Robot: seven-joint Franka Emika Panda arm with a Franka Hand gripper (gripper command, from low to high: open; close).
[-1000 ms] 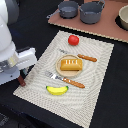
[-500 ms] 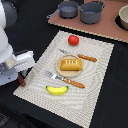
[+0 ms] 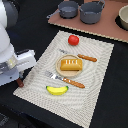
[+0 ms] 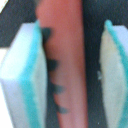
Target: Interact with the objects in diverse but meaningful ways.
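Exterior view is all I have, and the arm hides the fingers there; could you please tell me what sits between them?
Observer: In the wrist view, a reddish-brown sausage runs lengthwise between the two pads.
Operator: Thank you. Are the pads clamped on it?
Observer: Not on both sides. One pad seems to lie against it, but a dark gap shows between the sausage and the other pad.
Operator: Is there anything on its surface?
Observer: A row of dark marks runs along the edge nearest the touching pad.
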